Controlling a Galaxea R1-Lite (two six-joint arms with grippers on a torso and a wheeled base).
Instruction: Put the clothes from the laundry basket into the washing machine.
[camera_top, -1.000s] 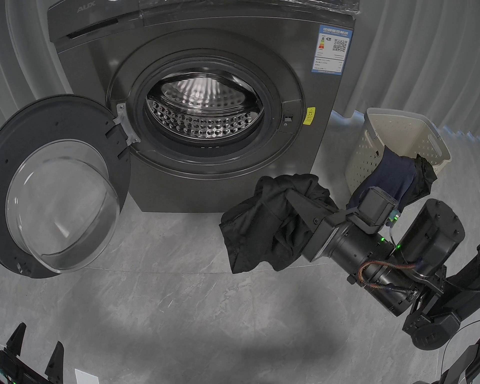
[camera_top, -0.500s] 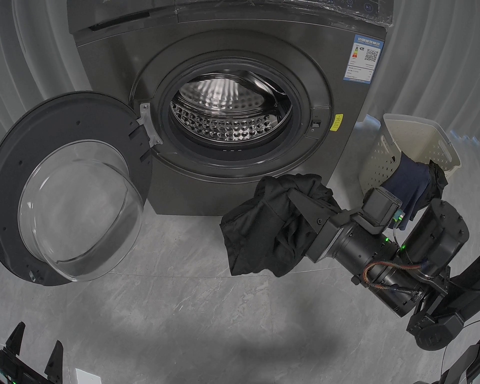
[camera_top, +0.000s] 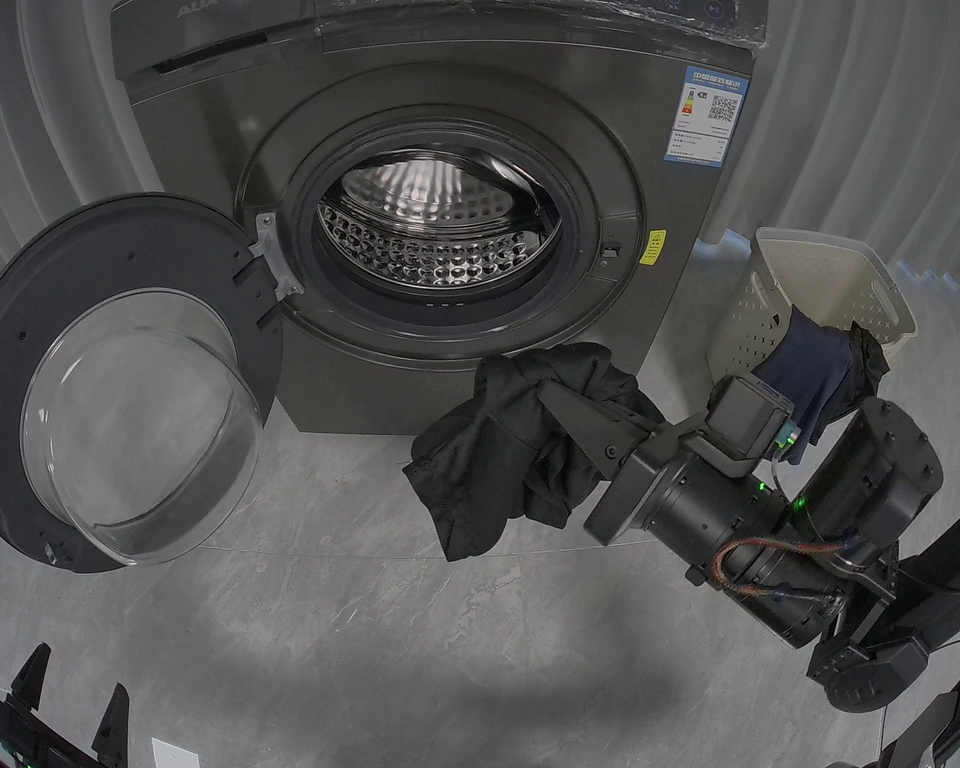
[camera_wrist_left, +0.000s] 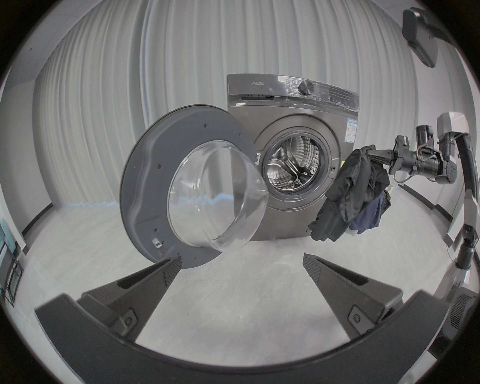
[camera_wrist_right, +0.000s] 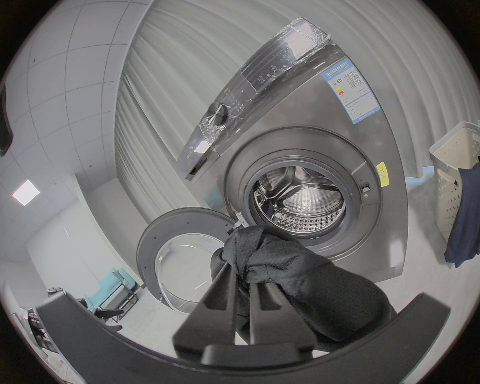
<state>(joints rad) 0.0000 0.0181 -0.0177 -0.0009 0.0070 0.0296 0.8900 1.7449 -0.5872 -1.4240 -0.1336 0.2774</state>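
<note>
A dark grey washing machine stands ahead, its drum bare and its round door swung wide to the left. My right gripper is shut on a black garment that hangs above the floor, just below and right of the drum opening. The black garment drapes over the shut fingers in the right wrist view. A cream laundry basket stands right of the machine with a navy garment over its rim. My left gripper is open, low at the left, far from the machine.
Grey floor spreads open in front of the machine. Pleated curtains hang behind and beside it. The open door's glass bowl juts out at the left.
The head view has shifted between frames. The right gripper with the black garment has moved a little left and closer to the drum opening. The left gripper has moved a little sideways.
</note>
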